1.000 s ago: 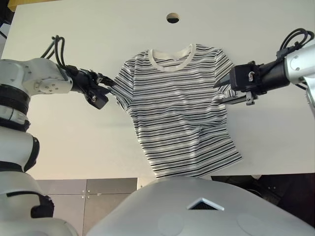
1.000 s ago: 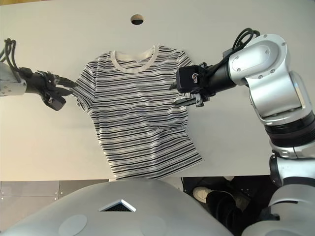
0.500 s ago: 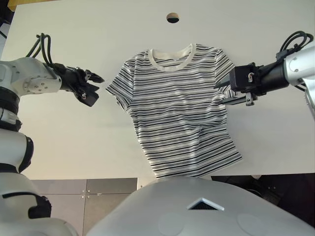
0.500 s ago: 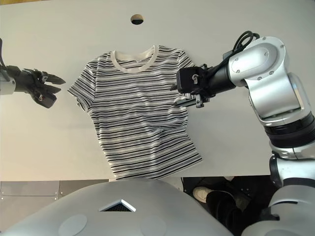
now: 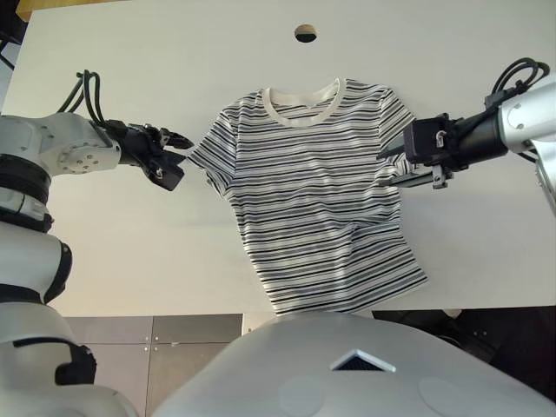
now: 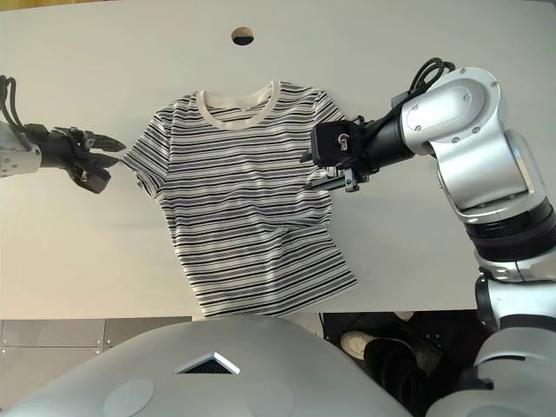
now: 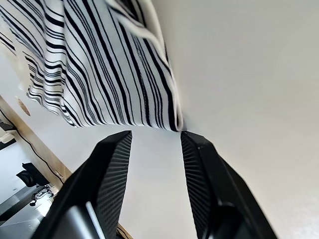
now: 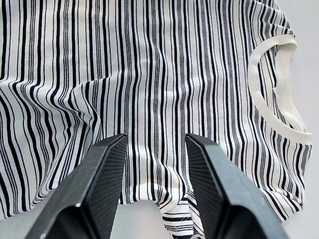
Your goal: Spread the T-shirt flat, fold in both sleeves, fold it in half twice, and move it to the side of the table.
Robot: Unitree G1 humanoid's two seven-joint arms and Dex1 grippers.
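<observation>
A black-and-white striped T-shirt [image 5: 313, 195] with a cream collar [image 5: 302, 106] lies face up on the white table [image 5: 130, 243], collar toward the far side. Its left sleeve [image 5: 213, 152] is spread out sideways. My left gripper [image 5: 178, 153] hovers open just outside that sleeve's hem; in the left wrist view the hem [image 7: 164, 107] lies just past my left gripper [image 7: 154, 137]. My right gripper [image 5: 393, 163] stands open over the bunched right sleeve; the stripes run beneath its fingers [image 8: 107, 164] in the right wrist view.
A round hole [image 5: 305, 32] sits in the table beyond the collar. The shirt's bottom hem [image 5: 347, 295] reaches close to the table's front edge. Bare tabletop stretches to the left and right of the shirt.
The left gripper backed off from the left sleeve, then came back close to the sleeve's hem. The right arm has hardly moved.
</observation>
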